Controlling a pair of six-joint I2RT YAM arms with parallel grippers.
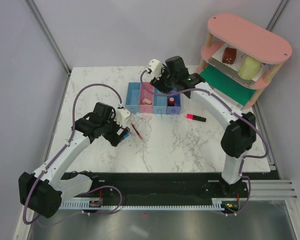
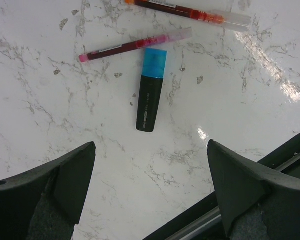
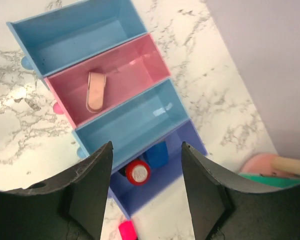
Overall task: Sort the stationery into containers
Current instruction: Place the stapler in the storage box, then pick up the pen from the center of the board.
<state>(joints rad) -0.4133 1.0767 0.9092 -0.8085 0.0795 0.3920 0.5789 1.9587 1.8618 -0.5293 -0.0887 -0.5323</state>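
The containers (image 1: 140, 96) are four joined bins in a row: light blue (image 3: 80, 35), pink (image 3: 125, 75), light blue (image 3: 135, 120) and darker blue (image 3: 155, 192). A pinkish eraser (image 3: 96, 91) lies in the pink bin. A red-black block (image 3: 138, 172) and a blue block (image 3: 157, 154) sit in the darker blue bin. My right gripper (image 3: 147, 146) hangs open above that bin, holding nothing. A black marker with a blue end (image 2: 151, 90) and two red pens (image 2: 135, 45) (image 2: 190, 11) lie on the table ahead of my open left gripper (image 2: 151, 145). A pink-ended marker (image 1: 195, 117) lies right of the bins.
A pink oval two-tier shelf (image 1: 250, 37) stands at the back right with a brown block (image 1: 229, 55) and a pale green cylinder (image 1: 249, 67) on its lower tier, above a green mat (image 1: 230, 85). The table's black front rail (image 2: 290, 150) runs near my left gripper.
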